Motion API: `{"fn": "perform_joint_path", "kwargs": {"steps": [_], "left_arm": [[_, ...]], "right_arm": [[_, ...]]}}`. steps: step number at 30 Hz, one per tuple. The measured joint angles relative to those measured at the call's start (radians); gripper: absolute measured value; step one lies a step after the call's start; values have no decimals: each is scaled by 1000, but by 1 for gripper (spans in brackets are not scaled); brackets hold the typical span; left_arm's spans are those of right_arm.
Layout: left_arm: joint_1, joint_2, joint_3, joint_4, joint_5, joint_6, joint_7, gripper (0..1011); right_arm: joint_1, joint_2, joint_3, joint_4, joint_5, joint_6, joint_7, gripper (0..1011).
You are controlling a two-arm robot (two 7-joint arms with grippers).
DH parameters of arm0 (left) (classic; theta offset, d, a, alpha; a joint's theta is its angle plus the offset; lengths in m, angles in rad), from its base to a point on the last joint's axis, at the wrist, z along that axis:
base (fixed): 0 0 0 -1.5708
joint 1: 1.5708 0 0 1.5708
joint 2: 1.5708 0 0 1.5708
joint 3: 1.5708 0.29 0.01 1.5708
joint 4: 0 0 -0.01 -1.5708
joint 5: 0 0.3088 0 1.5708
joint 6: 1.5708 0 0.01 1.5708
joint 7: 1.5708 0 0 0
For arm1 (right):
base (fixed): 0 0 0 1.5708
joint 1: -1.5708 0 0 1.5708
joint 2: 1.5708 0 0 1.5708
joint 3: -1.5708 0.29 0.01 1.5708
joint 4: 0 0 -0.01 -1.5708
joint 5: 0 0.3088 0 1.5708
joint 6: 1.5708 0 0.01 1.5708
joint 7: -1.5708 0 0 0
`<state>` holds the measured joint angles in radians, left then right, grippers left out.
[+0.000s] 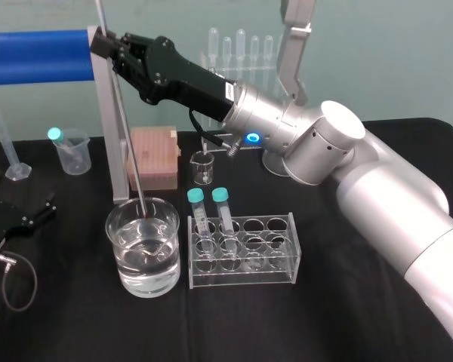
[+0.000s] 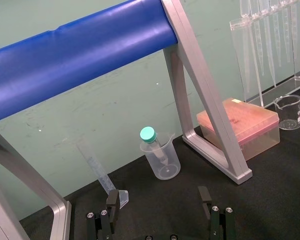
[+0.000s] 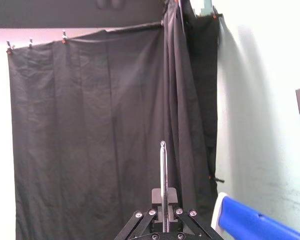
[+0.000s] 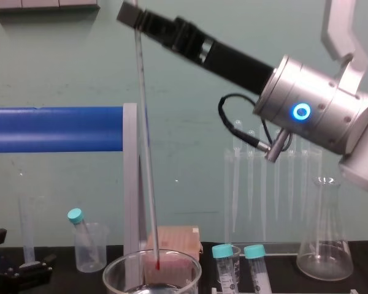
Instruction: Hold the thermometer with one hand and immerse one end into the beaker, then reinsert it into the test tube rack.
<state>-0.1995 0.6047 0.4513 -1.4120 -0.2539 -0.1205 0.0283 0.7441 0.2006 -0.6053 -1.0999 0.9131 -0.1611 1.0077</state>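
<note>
Parked at the desk's left edge, our left gripper (image 2: 158,197) sits spread. Near the middle we dip the thermometer (image 4: 147,153) into the beaker (image 1: 128,264), right gripper (image 1: 102,41) pinching its upper end; next probably needs lowering further in.

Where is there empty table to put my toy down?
Bare black cloth lies in front of the beaker and test tube rack, and between the beaker and the parked left gripper. Behind them it is crowded: pink tip box, small glass beaker, right gripper holding the thermometer.
</note>
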Motion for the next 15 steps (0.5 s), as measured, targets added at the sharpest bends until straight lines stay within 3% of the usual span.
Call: {"fn": "perform_joint_path", "kwargs": {"steps": [15], "left_arm": [[0, 0, 0, 0, 0, 0, 0, 1008]], "right_arm": [[-2, -35, -18, 107, -33, 1, 8, 57]]}}
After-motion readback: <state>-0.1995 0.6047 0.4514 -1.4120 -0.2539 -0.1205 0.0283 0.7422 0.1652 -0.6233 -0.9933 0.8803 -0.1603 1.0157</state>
